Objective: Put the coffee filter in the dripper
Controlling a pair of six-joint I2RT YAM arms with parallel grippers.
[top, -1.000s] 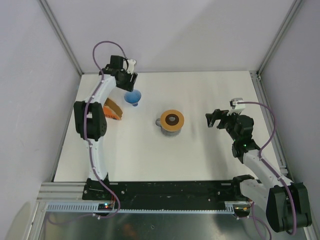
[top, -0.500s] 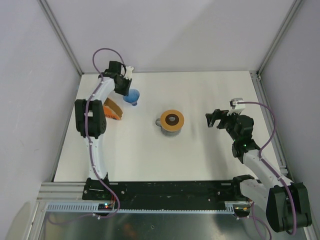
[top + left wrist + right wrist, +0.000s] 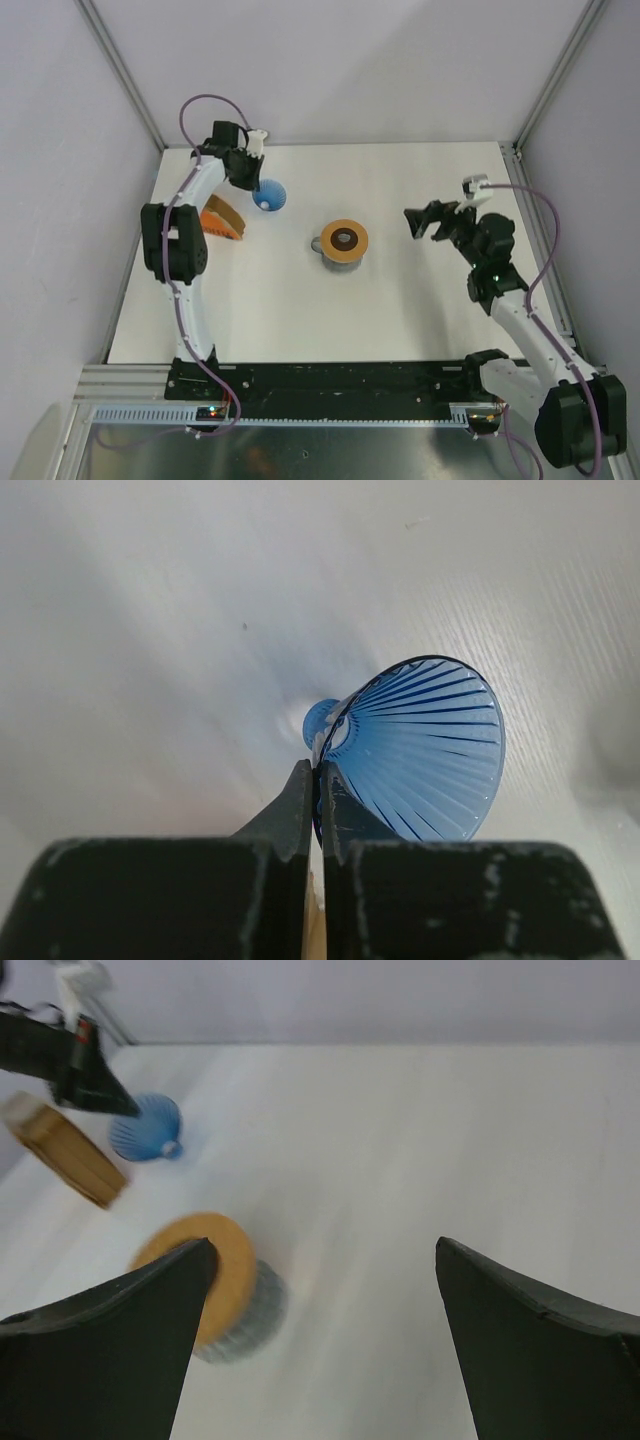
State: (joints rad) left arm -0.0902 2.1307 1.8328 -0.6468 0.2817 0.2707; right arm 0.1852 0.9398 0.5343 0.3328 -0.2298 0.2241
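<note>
The dripper (image 3: 268, 196) (image 3: 430, 750) (image 3: 145, 1128) is a translucent blue ribbed cone at the far left of the table. It is tipped, with its wide mouth toward the right in the left wrist view. My left gripper (image 3: 250, 181) (image 3: 318, 768) is shut on the dripper's thin wall at its wide rim. My right gripper (image 3: 425, 222) (image 3: 322, 1244) hangs open and empty over the right half of the table. No coffee filter can be told apart from the orange holder (image 3: 222, 218) (image 3: 66, 1152) beside the dripper.
A grey mug (image 3: 322, 247) (image 3: 252, 1312) capped by a flat brown wooden ring (image 3: 344, 240) (image 3: 200, 1275) stands mid-table. The holder lies just right of the left arm's forearm. Walls close off the table at the back and both sides.
The left gripper has closed onto the dripper's wall, and the dripper has tipped and shifted slightly. The right gripper has swung a little left and away from its base, still open.
</note>
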